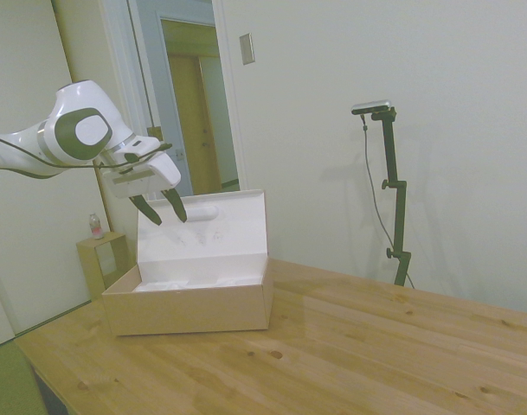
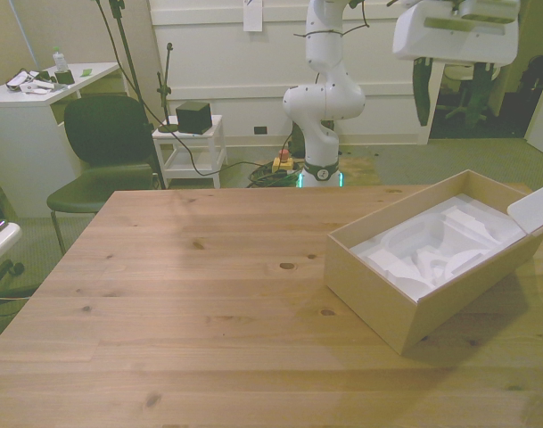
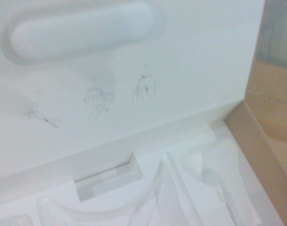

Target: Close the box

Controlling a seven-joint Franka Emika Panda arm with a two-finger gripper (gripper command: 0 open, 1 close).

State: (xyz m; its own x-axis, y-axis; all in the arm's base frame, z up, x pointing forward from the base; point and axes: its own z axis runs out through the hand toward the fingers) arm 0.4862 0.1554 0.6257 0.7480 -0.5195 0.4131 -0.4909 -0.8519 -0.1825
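the big tan-brown cardboard box (image 1: 189,307) is open. inside it sits a white shaped tray (image 2: 436,250) with dips and grooves cut into it. the dips look empty in the front view and in the wrist view (image 3: 134,188).

the box is long like a shoebox, brown on the outside and white on the inside. its long white lid (image 1: 202,229) stands up from the back edge, almost straight up. the inside of the lid has a raised oval bump (image 3: 82,30) near its top, and a few faint grey scribble marks (image 3: 145,89) under the bump. in the front view only a corner of the lid (image 2: 534,207) shows, at the front view's right edge.

the box rests on the light wooden table (image 1: 350,346). in the side view it is near the table's far left corner. in the front view it is on the front view's right, turned at a slant.

the white robot gripper with dark fingers (image 1: 160,208) hangs in the air above the box, in front of the top of the lid's white inside face. its two fingers (image 1: 147,210) are spread apart with nothing between them. whether a finger touches the lid cannot be told. in the front view the gripper (image 2: 454,31) is high above the box.

a small open wooden cube stand (image 1: 103,259) with a little bottle (image 1: 96,226) on top is behind the box, off the table.
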